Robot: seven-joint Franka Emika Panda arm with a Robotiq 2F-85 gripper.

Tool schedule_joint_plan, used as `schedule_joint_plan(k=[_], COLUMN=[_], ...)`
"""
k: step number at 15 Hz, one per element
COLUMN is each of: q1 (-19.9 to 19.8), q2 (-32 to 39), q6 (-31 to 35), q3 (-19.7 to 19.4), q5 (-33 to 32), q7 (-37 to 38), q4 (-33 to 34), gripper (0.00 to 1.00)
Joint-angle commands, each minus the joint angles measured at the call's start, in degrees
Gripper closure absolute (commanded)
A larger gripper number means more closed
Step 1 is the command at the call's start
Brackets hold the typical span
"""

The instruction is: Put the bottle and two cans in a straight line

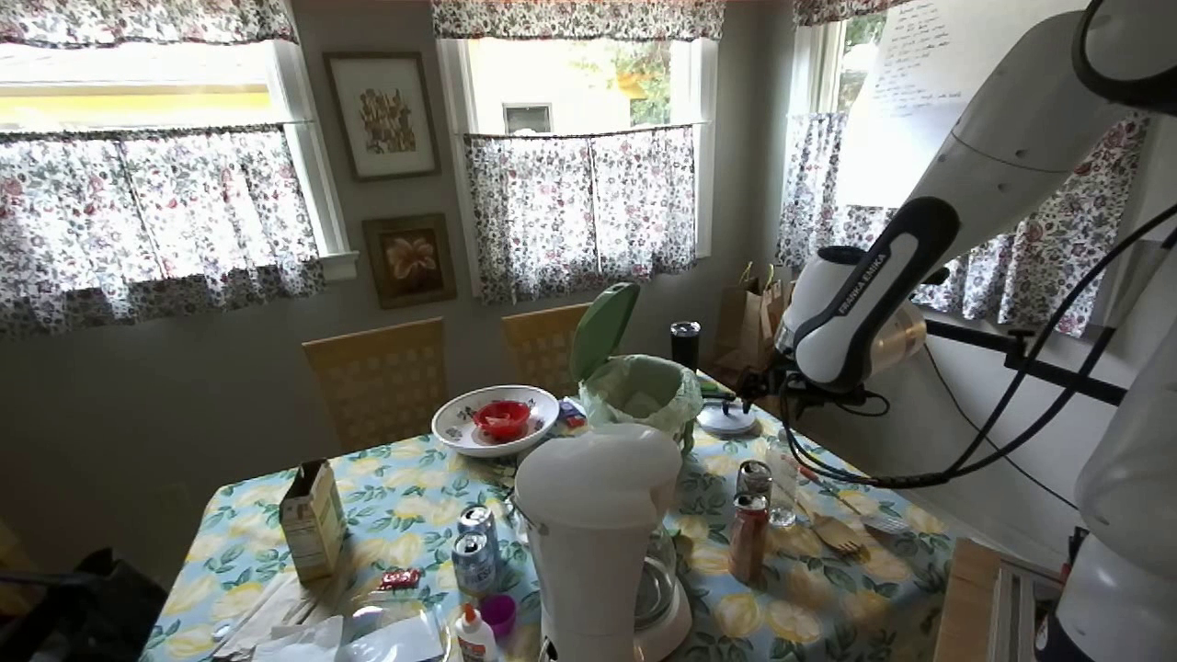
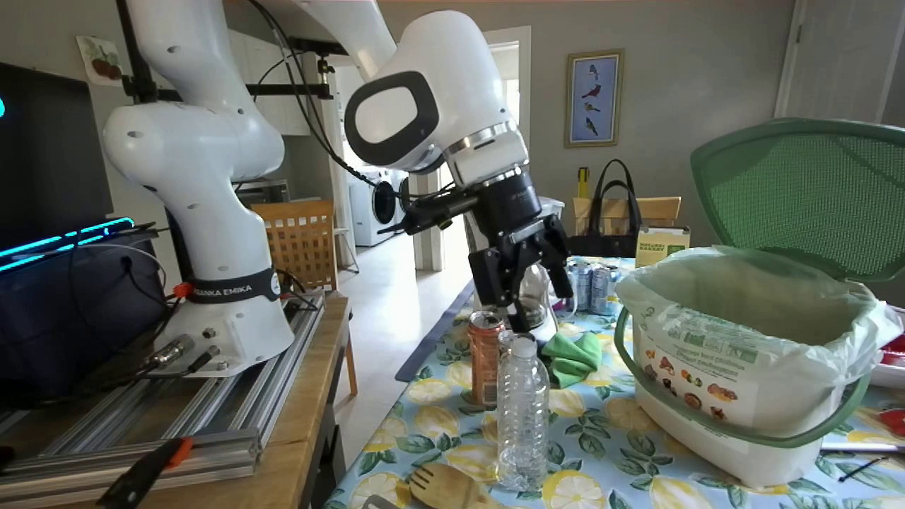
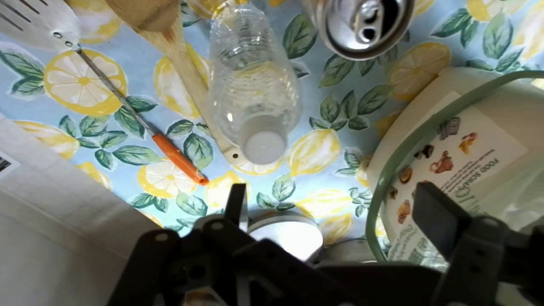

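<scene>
Wrist view: pincer (image 3: 331,204) spread above the lemon-print counter (image 3: 314,153). I note the clear bottle (image 2: 523,424) upright on it near a lined bin (image 2: 714,385), red can (image 1: 748,544) and second can (image 1: 754,478) close by. In an exterior view, flowered curtains (image 1: 634,211) hang beyond two wooden chairs (image 1: 377,382).

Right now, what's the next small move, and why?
I'd probably ease the open, empty claw over the clear ridged plastic bottle: in an exterior view the bottle looks offset from the line through the reddish metal can and the silvery metal can.
</scene>
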Motion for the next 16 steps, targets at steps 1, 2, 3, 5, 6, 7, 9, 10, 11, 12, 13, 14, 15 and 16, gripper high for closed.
schedule_joint_plan(k=[1,2,3,5,6,7,9,10,11,12,13,14,15,16], q1=[2.0,2.1,2.5,2.5,2.8,3.1,3.5,3.8,3.9,4.1,4.1,4.2,4.2,3.8], q2=[-3.2,-3.4,-3.3,-2.9,-2.4,-2.0,-1.2,-0.9,-0.7,-0.4,-0.1,0.2,0.5,0.9], q6=[-2.5,-3.1,-3.4,-4.5,-4.7,-5.1,-5.2,-5.3,-5.3,-5.5,-5.5,-5.6,-5.6,-5.9], q3=[2.3,2.9,3.5,4.5,4.8,5.1,5.3,5.4,5.4,5.4,5.4,5.4,5.4,5.3], q5=[1.6,0.7,1.1,0.0,0.4,1.2,1.9,2.5,2.7,2.8,2.2,2.4,2.2,0.6], q7=[4.6,6.2,7.1,9.7,10.0,10.2,10.1,9.8,9.5,9.4,9.6,9.3,9.2,10.1], q4=[-0.4,-0.3,-0.1,-0.1,-0.3,-0.5,-1.1,-1.5,-1.9,-2.2,-2.3,-2.5,-2.7,-2.5], gripper=[0.0,0.0,0.0,0.0,0.0,0.0,0.0,0.0,0.0,0.0,0.0,0.0,0.0,0.0])
